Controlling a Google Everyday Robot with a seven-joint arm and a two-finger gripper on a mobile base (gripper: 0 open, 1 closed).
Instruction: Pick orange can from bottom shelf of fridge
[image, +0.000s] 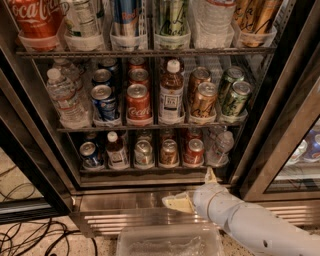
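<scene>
The camera view looks into the fridge (115, 202). The bottom shelf (150, 171) is the lowest, shortest rack. It holds a front row of small drinks standing up side by side, so each can be reached from the front.

The orange can (169, 152) stands near the middle of that row. A silver can (143, 152) is just beside it on one side and a red can (194, 151) just beside it on the other.

The claw (189, 187) is below the shelf, in front of the shiny steel base, more under the red can than the orange one. Its two fingers are spread wide apart and hold nothing. I think it is low and spread like this so it can go up and in, one finger on each side of the can. The gaps between cans are small, so it could bump the neighbours.

A clear plastic tub (170, 242) sits below the arm.
</scene>
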